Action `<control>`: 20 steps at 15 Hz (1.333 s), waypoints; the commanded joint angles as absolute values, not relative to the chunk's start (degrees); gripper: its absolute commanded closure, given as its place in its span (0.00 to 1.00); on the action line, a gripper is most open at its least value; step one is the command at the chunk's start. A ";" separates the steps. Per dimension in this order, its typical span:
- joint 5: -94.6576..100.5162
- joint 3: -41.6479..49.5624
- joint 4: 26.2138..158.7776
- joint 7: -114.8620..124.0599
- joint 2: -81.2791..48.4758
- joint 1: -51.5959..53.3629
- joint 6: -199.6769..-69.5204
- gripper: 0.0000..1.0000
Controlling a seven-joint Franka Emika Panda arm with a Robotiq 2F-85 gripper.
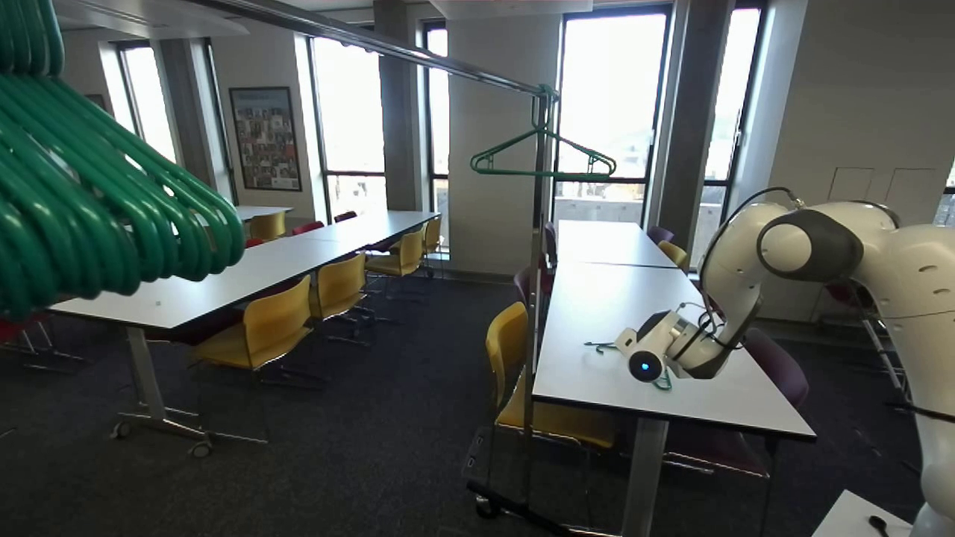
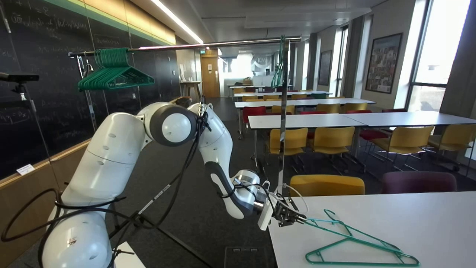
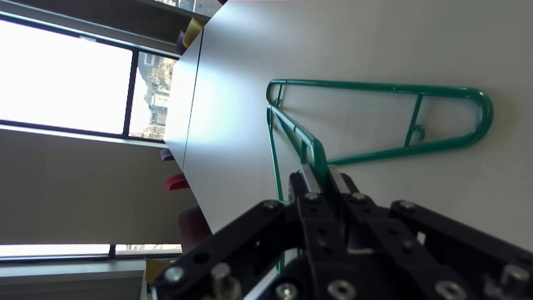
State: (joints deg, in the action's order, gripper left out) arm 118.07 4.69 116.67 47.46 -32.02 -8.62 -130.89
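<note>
**Gripper clenched on a green hanger**

The fingers pinch the hanger at one end, and the rest of it slants out over the desk, near the edge. A second hanger lies on the desk; in the wrist view the two cross, though whether they touch is hard to tell.

In both exterior views a rack stands beside the desk. Hangers in a bunch hang at one end of its rail, with at least one more hanger at the other. A yellow chair and a purple chair stand along the desk, and a blackboard runs behind the arm.
</note>
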 commanded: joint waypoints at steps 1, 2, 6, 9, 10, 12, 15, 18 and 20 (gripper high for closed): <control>119.41 3.49 115.03 46.57 -33.74 -10.78 -131.35 0.80; 119.30 3.40 114.90 46.39 -34.10 -10.99 -131.47 0.74; 118.74 3.14 114.57 45.61 -34.98 -11.59 -132.10 0.34; 118.32 3.03 114.14 45.21 -35.41 -12.04 -132.40 0.12; 118.18 3.00 114.09 45.07 -35.45 -12.17 -132.52 0.06; 117.78 2.96 114.05 44.10 -35.42 -12.55 -133.14 0.00; 113.69 2.16 113.95 38.61 -34.15 -15.36 -142.63 0.00; 106.05 2.29 115.68 32.35 -30.13 -17.83 -154.36 0.00; 95.83 2.98 117.46 23.77 -26.87 -19.62 -162.02 0.00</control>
